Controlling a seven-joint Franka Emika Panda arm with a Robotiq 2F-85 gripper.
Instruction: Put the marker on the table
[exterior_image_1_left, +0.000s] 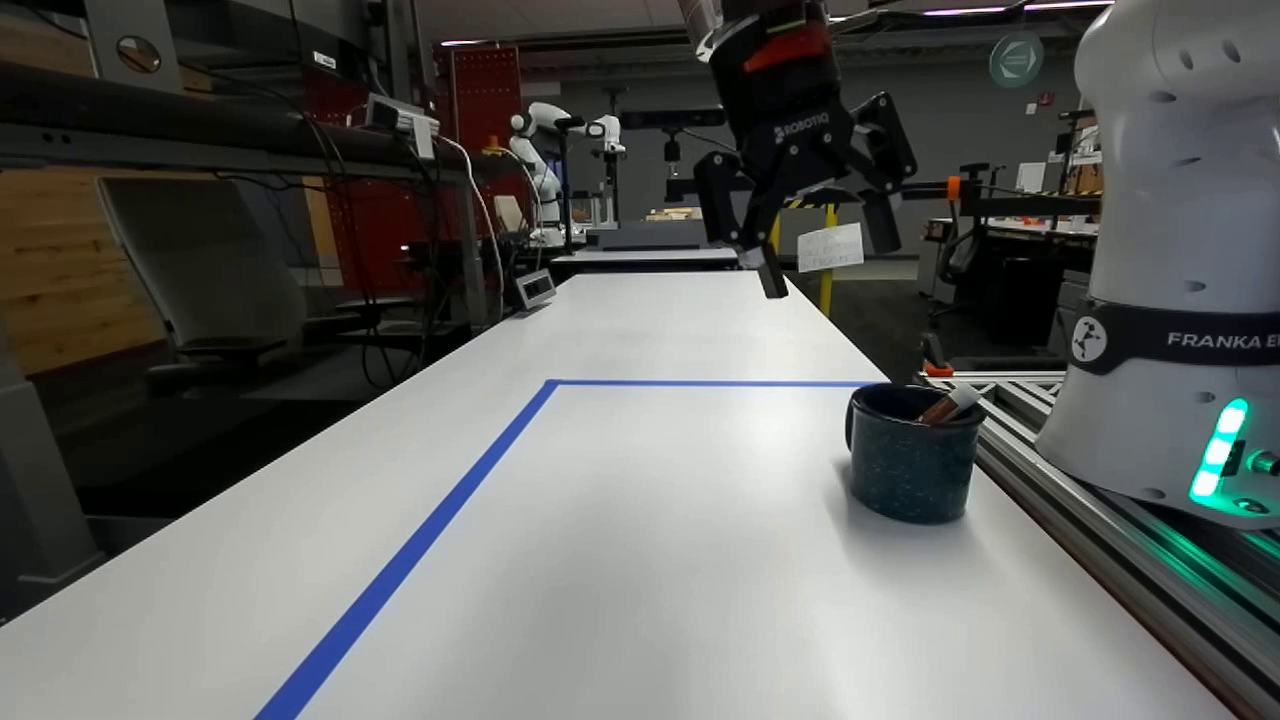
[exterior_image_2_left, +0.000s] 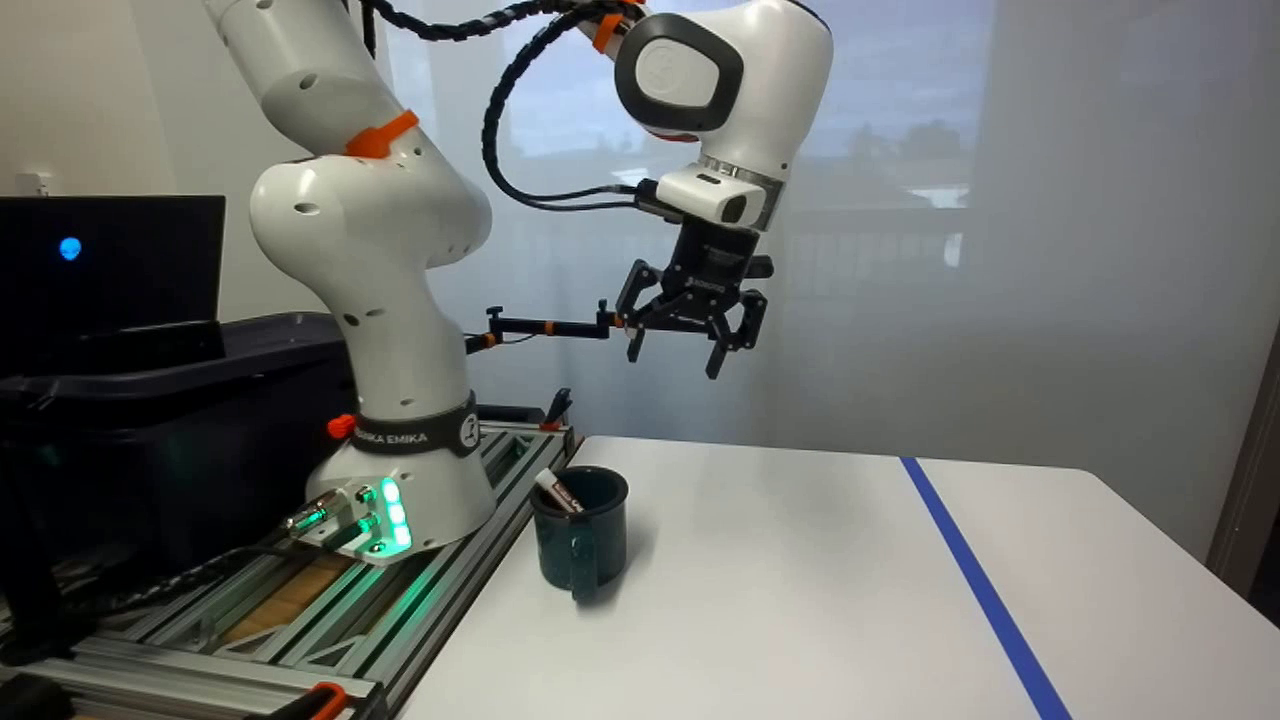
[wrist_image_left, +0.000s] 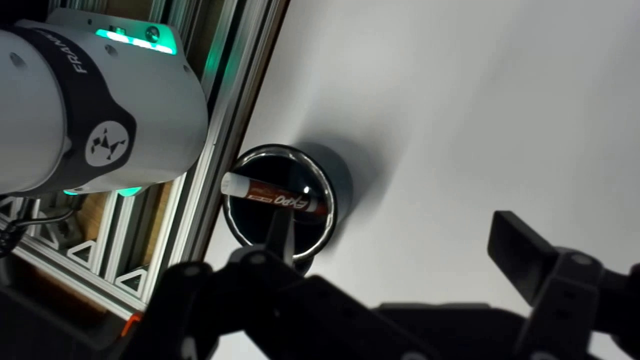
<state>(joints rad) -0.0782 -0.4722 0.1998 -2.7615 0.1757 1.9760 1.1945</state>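
The marker, reddish-brown with a white end and EXPO lettering, leans inside the dark blue-green cup. It shows in both exterior views (exterior_image_1_left: 948, 404) (exterior_image_2_left: 559, 491) and in the wrist view (wrist_image_left: 272, 194). The cup (exterior_image_1_left: 912, 470) (exterior_image_2_left: 582, 545) (wrist_image_left: 344, 182) stands upright on the white table (exterior_image_1_left: 650, 560) (exterior_image_2_left: 820, 600) (wrist_image_left: 425, 100). The marker's lower part is hidden by the cup in the exterior views. My gripper (exterior_image_1_left: 828, 260) (exterior_image_2_left: 674, 360) (wrist_image_left: 395, 222) is open and empty, high above the table and apart from the cup. In the wrist view one finger overlaps the cup's opening.
Blue tape (exterior_image_1_left: 430, 530) (exterior_image_2_left: 980, 580) marks the table. The cup stands near the edge by the grey metal rail (exterior_image_1_left: 1090, 540) and the robot base (exterior_image_2_left: 410, 500). A small grey device (exterior_image_1_left: 535, 289) sits at the table's far edge in an exterior view.
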